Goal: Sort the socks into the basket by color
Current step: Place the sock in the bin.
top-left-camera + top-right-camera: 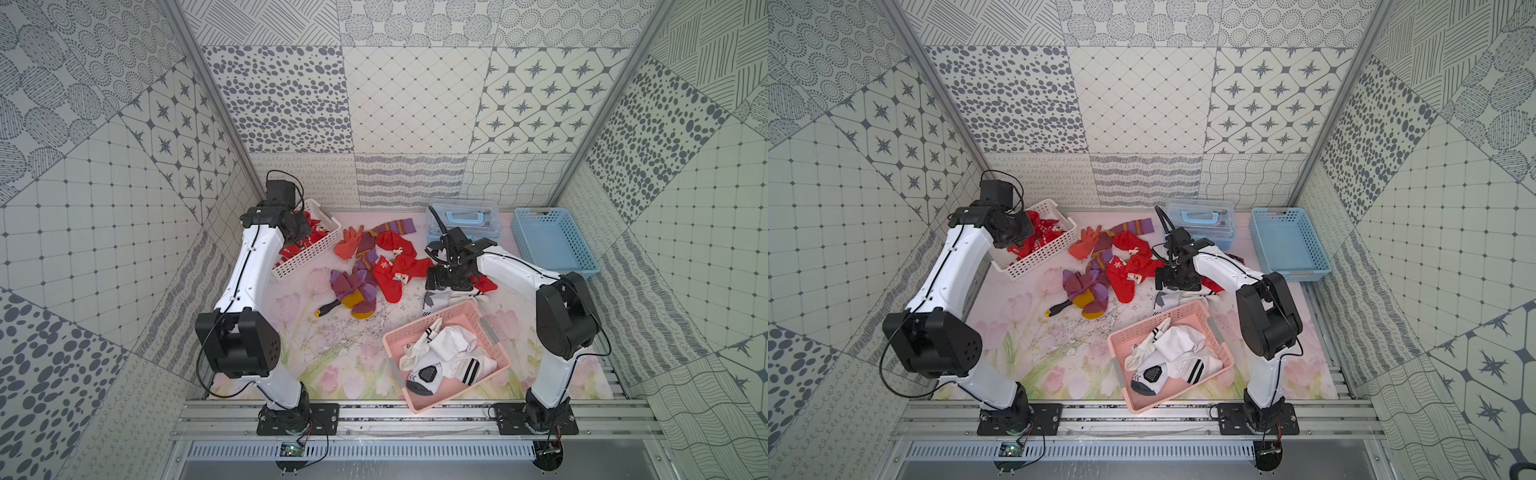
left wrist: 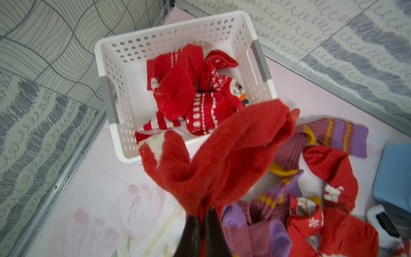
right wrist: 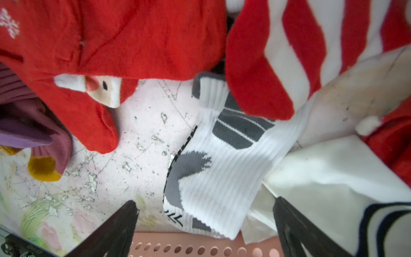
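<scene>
Risks first. Left claw [image 2: 203,219] is clenched on a red sock [image 2: 222,155] hanging above the near rim of the white basket [image 2: 106,57] — if let go here, the trailing end may drape over the rim or land on the counter [image 1: 332,357]. Right claw [image 3: 204,224] is spread wide, holding nothing, straddling a white sock [image 3: 213,173] with grey marks; a red-and-white striped sock [image 3: 289,55] overlaps its far end, so a deep pinch could drag both toward the pink basket [image 1: 415,332].

Containers, largest down:
- Pink basket: white socks only.
- Blue basket [image 1: 552,245]: nothing in it.
- White basket: red socks.
- Clear box [image 1: 461,216]: contents unclear.

Unsorted pile mid-counter — red socks, purple socks [image 1: 353,286], plus an orange glove [image 1: 349,243] that belongs nowhere.
</scene>
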Robot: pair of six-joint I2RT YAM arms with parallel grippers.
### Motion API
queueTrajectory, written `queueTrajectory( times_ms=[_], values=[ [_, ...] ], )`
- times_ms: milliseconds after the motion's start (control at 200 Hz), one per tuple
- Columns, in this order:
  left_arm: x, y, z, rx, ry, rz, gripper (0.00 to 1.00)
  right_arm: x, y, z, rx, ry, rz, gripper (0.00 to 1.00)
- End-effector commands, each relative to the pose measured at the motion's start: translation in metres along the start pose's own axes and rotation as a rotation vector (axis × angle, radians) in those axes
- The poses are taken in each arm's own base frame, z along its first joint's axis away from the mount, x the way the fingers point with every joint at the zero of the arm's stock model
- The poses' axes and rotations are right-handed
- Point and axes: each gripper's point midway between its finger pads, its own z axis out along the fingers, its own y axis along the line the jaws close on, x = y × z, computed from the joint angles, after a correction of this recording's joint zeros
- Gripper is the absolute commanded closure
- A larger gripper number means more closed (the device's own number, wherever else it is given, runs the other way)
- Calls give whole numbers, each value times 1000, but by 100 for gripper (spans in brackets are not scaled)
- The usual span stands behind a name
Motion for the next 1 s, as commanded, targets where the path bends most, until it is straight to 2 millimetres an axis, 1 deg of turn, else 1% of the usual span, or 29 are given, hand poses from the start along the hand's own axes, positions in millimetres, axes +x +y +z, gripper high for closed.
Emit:
queueTrajectory(
  times_ms=[0,165,220,280,350,450,495,570,650,770,885,995],
  values=[
    [-42,6,38,-21,-53,72,100,8,4,-11,-12,10,-28,2],
    [-62,11,82,-64,-42,106,100,13,3,-12,-14,18,-25,2],
    [-65,9,99,-65,-28,116,100,15,3,-12,-13,24,-25,2],
    [-64,8,116,-71,2,125,100,16,2,-12,-9,24,-21,2],
    [-58,6,137,-69,37,130,100,16,2,-12,-7,28,-21,2],
    [-43,7,164,-80,89,128,100,15,2,-13,-5,30,-22,2],
    [-33,8,176,-86,120,127,100,14,2,-13,-4,29,-21,2],
    [-19,8,191,-81,161,123,100,15,1,-13,1,32,-22,2],
    [-4,7,202,-67,202,113,100,16,-1,-10,7,38,-19,2],
    [13,5,211,-41,237,102,99,13,-1,-6,15,37,-18,2],
    [25,7,216,-39,258,100,90,9,-1,-2,22,40,-18,2],
    [27,8,212,-31,247,100,84,7,-3,4,35,44,-15,2]
  ],
)
